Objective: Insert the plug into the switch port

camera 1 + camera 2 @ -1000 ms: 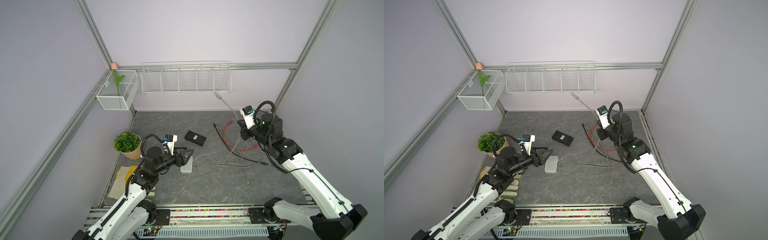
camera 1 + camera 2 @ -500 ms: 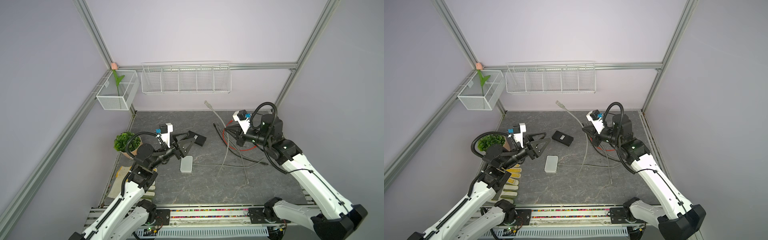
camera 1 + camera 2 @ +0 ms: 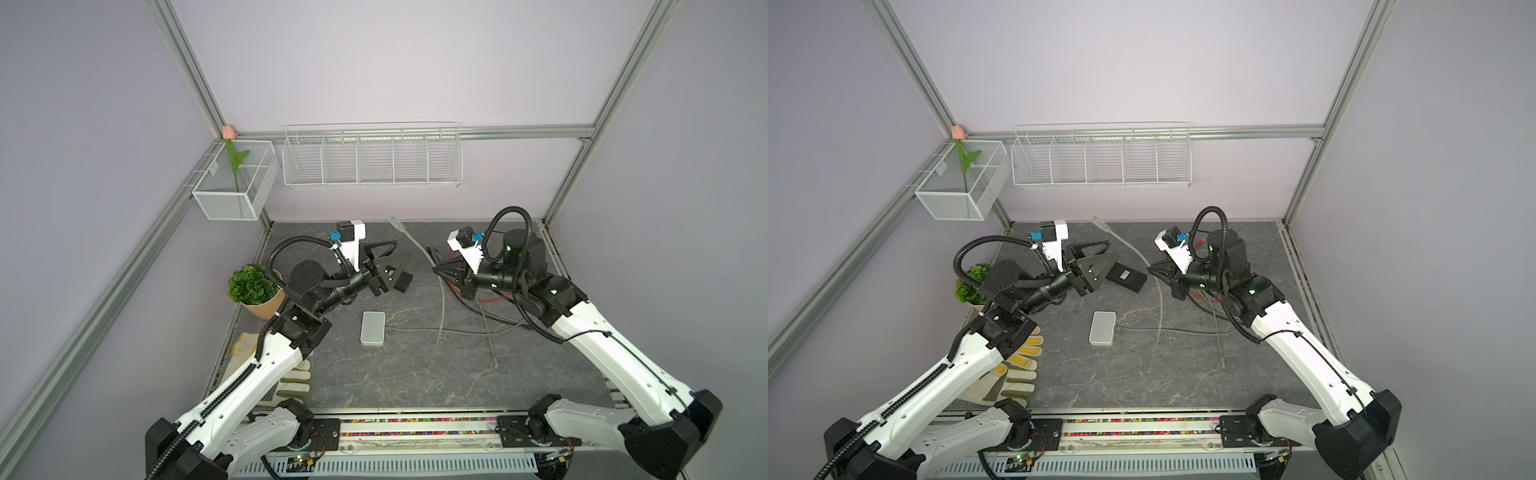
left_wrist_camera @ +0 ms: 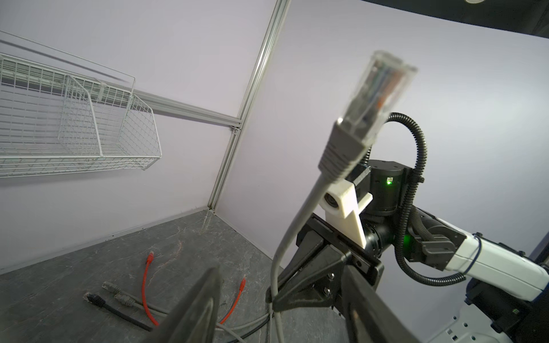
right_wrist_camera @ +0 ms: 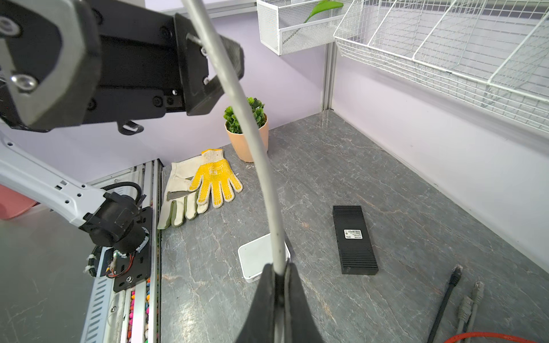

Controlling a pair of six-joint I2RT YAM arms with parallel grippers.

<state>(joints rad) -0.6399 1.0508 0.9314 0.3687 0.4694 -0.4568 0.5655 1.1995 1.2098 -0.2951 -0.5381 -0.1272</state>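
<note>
The right gripper [image 5: 277, 271] is pinched tight on the grey cable [image 5: 255, 142], its two dark fingertips pressed against the cord from either side. From that grip the cable arcs up and away, ending in the plug [image 4: 374, 98], a clear connector with coloured wires inside and a grey boot, held in the air above the table's [image 3: 415, 382] far edge in both top views. The left gripper [image 3: 401, 251] hangs raised beside that span with its jaws spread and the cord seen between them, not yet held; whether a finger touches the cord cannot be told. Below on the table lies the black box [image 5: 355, 240], ribbed, with a white label [image 5: 352, 234] whose print is too small to read. Nearer the front sits the white box [image 3: 372, 328], a grey lead running out of its side. A red cable [image 4: 145, 285] and a black cable [image 4: 118, 311] lie loose beyond the right arm. Work gloves [image 5: 215, 178], one with yellow dots, rest by the potted plant [image 5: 246, 142].
</note>
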